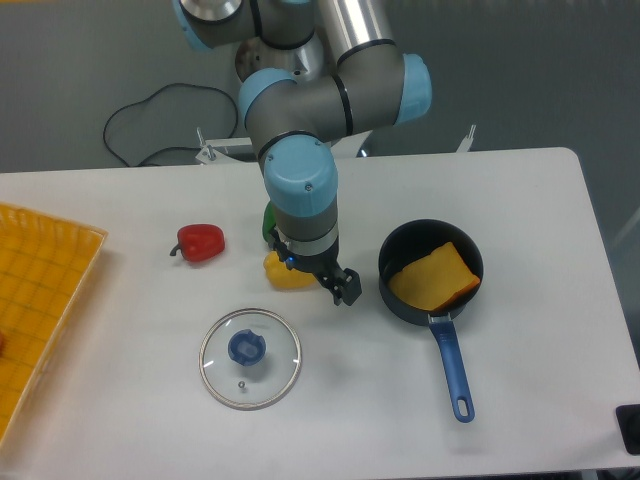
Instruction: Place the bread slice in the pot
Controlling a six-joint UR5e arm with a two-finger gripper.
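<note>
The bread slice (433, 276), flat and yellow-orange with a darker crust, lies tilted inside the pot (398, 303), a small black saucepan whose blue handle (452, 369) points toward the table's front. My gripper (318, 277) hangs left of the pot, over the yellow bell pepper (286, 275), and holds nothing. One black fingertip (346, 291) shows near the pot's left rim, while the other is mostly hidden under the wrist. The jaws look spread apart.
A red pepper (201, 241) lies to the left and a green pepper (271, 222) peeks out behind the arm. The glass lid with a blue knob (249, 357) lies in front of the gripper. A yellow tray (40, 290) sits at the left edge.
</note>
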